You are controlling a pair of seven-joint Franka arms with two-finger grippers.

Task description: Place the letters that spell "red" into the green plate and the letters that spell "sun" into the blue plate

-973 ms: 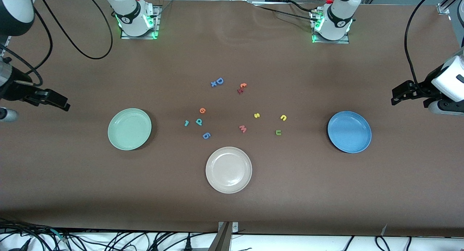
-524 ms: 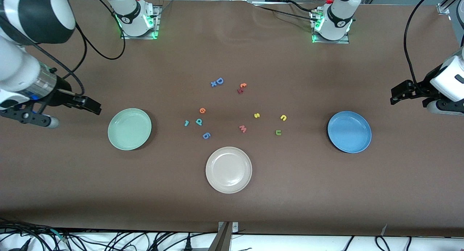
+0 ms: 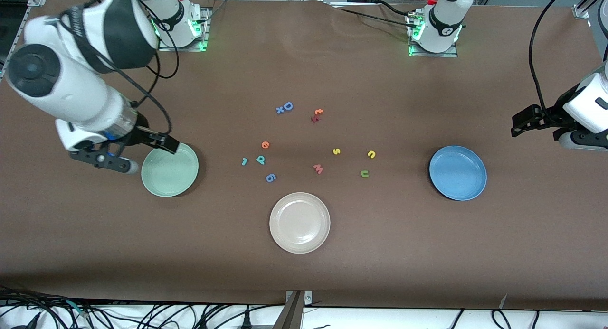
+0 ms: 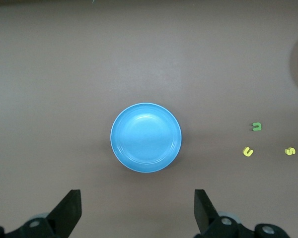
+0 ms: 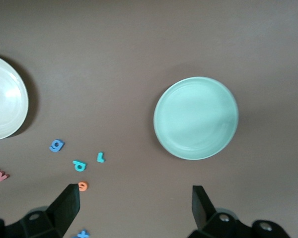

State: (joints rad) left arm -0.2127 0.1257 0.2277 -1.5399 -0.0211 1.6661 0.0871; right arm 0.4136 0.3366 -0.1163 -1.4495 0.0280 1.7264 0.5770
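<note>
Front view: none of the six letters has been plated. The green plate (image 3: 169, 170) sits at the right arm's end of the table, the blue plate (image 3: 458, 173) at the left arm's end, both bare. Teal r (image 3: 244, 161), teal d (image 3: 261, 159) and orange e (image 3: 265, 145) lie between the green plate and mid-table; yellow s (image 3: 336, 151), yellow n (image 3: 371, 154) and green u (image 3: 364, 173) lie nearer the blue plate. The right gripper (image 3: 164, 145) hangs over the green plate's rim, empty.

Left wrist view: the left gripper (image 4: 136, 210), fingers spread and empty, waits beside the blue plate (image 4: 146, 137).

Right wrist view: fingers (image 5: 64, 206) spread wide and empty; all six pickups remain.
</note>
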